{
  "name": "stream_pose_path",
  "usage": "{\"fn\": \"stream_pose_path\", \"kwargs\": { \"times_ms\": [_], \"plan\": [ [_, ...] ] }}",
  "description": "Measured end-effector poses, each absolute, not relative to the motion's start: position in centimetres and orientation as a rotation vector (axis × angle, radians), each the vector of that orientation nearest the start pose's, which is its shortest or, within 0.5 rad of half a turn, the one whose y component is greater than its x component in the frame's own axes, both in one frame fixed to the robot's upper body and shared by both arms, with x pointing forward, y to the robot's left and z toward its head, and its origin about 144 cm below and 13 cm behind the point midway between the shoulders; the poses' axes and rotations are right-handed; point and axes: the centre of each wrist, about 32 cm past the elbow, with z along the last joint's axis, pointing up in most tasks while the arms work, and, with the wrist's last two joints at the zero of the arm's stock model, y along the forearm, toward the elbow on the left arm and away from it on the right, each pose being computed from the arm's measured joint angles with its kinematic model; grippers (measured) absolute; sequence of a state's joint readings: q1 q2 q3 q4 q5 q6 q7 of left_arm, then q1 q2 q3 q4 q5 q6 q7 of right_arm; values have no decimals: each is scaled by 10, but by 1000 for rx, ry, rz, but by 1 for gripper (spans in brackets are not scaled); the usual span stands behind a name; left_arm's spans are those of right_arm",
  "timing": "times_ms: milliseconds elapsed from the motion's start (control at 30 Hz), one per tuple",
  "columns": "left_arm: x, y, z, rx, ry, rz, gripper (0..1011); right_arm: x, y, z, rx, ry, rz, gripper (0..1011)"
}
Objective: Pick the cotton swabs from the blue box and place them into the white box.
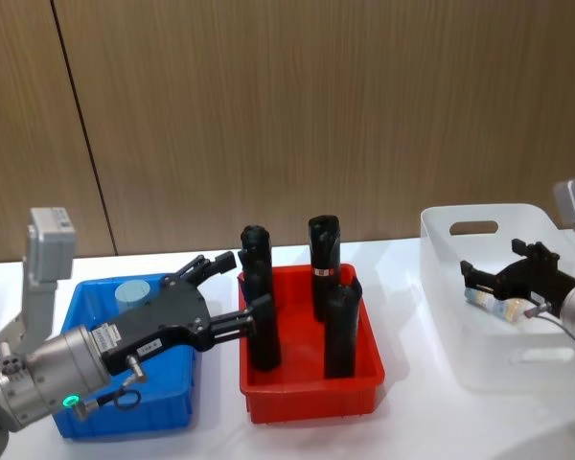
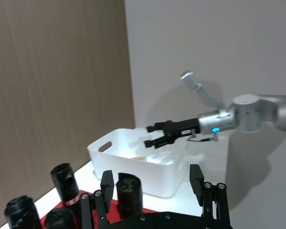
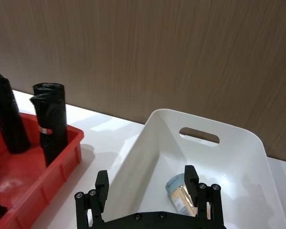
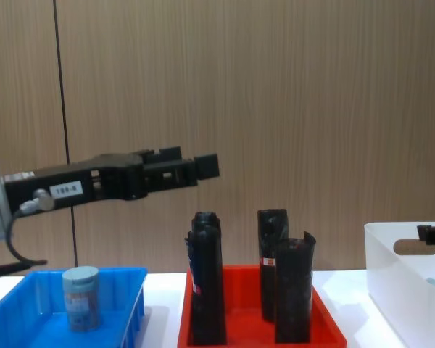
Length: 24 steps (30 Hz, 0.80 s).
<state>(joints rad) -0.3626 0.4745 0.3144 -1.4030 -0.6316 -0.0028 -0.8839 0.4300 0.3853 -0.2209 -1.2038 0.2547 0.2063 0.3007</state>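
One cotton swabs tub [image 1: 131,290] with a pale lid stands upright at the back of the blue box [image 1: 86,412], also seen in the chest view [image 4: 81,297]. My left gripper [image 1: 246,285] is open and empty, held high over the blue box's right side, its fingertips reaching towards the black rolls. A second cotton swabs tub [image 3: 178,194] lies on its side on the floor of the white box [image 3: 238,157]. My right gripper [image 1: 479,278] hovers open just above that tub, with its fingers [image 3: 190,179] apart.
A red tray [image 1: 311,388] holding several tall black rolls [image 1: 324,264] stands between the blue box and the white box [image 1: 441,249]. The rolls rise close to my left gripper's fingertips. A wooden wall runs behind the white table.
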Motion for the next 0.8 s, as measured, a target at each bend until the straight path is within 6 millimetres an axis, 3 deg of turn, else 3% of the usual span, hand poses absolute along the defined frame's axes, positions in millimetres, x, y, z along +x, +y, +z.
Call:
{"fn": "stream_pose_path", "kwargs": {
  "times_ms": [800],
  "plan": [
    [528,261,1208,-9,-81,719,1004,505,-271,1182,-133,-40,-1217,1002]
  ]
}}
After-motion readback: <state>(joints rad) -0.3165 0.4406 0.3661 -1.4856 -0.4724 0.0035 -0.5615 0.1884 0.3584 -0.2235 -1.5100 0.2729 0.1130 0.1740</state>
